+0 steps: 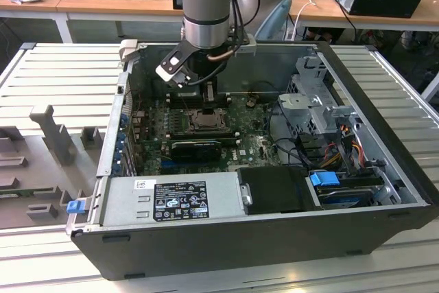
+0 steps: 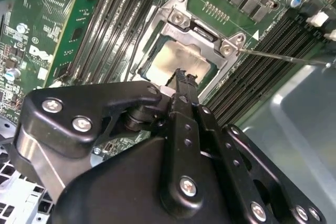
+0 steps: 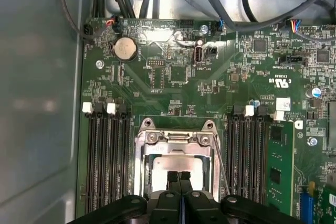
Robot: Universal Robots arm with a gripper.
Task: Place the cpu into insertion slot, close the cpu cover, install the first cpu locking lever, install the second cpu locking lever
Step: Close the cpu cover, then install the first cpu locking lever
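The cpu (image 3: 167, 164) is a pale silver square lying in the insertion slot (image 1: 206, 120) on the green board. The cpu cover (image 3: 173, 138), a metal frame with a cut-out centre, lies down over it; the chip (image 2: 181, 57) shows through the opening of the cover (image 2: 202, 29). My gripper (image 3: 179, 178) hangs right above the chip, its two black fingers pressed together with nothing between them; its tip (image 2: 181, 76) is over the chip's near edge. One thin locking lever (image 2: 283, 57) sticks out from the socket's corner; in the first wrist view it (image 3: 221, 166) runs along the socket's side.
Long black memory slots (image 3: 107, 161) flank the socket on both sides. Black cables (image 3: 247, 9) cross the case wall beyond the board. In the exterior view, a power supply box (image 1: 171, 200) fills the case front and a drive cage (image 1: 315, 101) stands on the exterior view's right.
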